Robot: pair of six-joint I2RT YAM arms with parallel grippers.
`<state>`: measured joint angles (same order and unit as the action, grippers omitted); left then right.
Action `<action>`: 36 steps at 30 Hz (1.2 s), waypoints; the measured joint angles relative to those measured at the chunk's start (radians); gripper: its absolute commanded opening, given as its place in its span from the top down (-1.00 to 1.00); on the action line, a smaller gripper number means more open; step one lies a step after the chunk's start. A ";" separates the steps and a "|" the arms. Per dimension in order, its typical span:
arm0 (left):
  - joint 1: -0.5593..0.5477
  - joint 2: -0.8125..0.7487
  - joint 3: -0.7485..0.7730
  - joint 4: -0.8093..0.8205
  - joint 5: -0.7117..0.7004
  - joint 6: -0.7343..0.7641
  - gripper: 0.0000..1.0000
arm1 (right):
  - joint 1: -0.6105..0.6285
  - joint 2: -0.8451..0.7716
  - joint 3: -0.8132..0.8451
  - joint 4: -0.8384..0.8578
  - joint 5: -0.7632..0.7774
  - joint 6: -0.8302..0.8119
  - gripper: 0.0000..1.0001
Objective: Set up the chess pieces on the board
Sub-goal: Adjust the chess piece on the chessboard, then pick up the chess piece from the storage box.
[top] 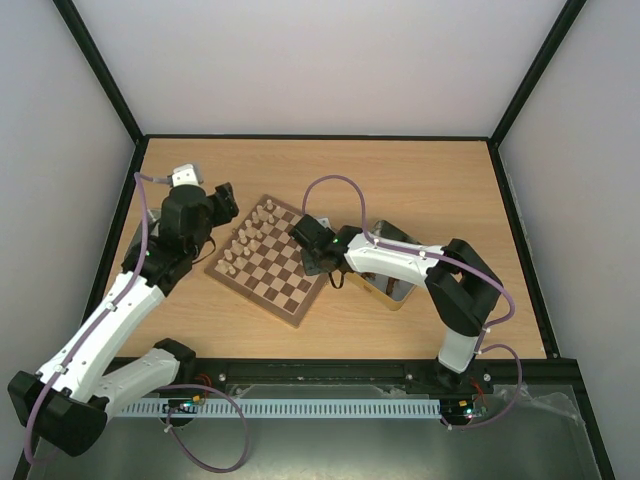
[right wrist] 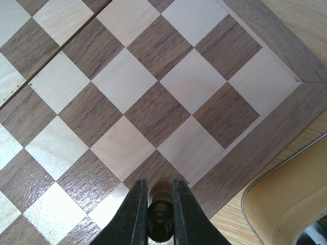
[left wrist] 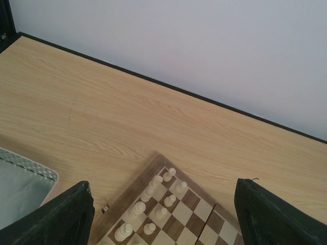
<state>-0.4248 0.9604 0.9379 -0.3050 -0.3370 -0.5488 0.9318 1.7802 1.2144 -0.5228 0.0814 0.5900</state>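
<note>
Right wrist view: a dark chess piece (right wrist: 160,206) is being clamped in the right tool (right wrist: 160,186), with the board (right wrist: 265,148) lying beneath it for placement; the left tool (left wrist: 162,182) is being held apart, empty

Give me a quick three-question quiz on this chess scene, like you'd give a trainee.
1. True or false: the right gripper is shut on a dark chess piece.
2. Which pieces stand in rows on the board? A) the pale pieces B) dark ones C) both colours
3. Fill in the blank: the left gripper hangs past the board's edge with its jaws ____ and nothing between them.

Key: 1 true; 2 A; 3 open.
</note>
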 measured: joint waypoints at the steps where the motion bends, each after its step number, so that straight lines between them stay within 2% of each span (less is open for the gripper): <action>1: 0.000 0.000 -0.002 0.000 0.000 -0.001 -0.54 | 0.000 0.000 0.000 0.000 -0.002 0.000 0.88; 15: 0.000 0.003 -0.008 0.000 0.006 -0.008 -0.54 | 0.000 -0.003 -0.011 0.029 -0.014 0.002 0.86; 17: 0.000 0.003 -0.008 0.000 0.007 -0.009 -0.54 | 0.000 -0.003 -0.013 0.033 -0.014 0.002 0.80; 25: 0.000 0.003 -0.008 0.000 0.008 -0.012 -0.54 | 0.000 -0.006 -0.018 0.035 -0.019 0.013 0.32; 30: 0.000 0.003 -0.008 0.000 0.013 -0.012 -0.54 | 0.000 -0.053 -0.018 0.035 -0.006 0.032 0.22; 36: 0.000 0.003 -0.008 0.000 0.019 -0.010 -0.56 | -0.032 -0.178 -0.041 0.048 0.043 0.078 0.23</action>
<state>-0.4244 0.9630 0.9298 -0.3054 -0.3176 -0.5587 0.8997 1.6024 1.1732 -0.4744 0.1242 0.6678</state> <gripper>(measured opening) 0.775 0.392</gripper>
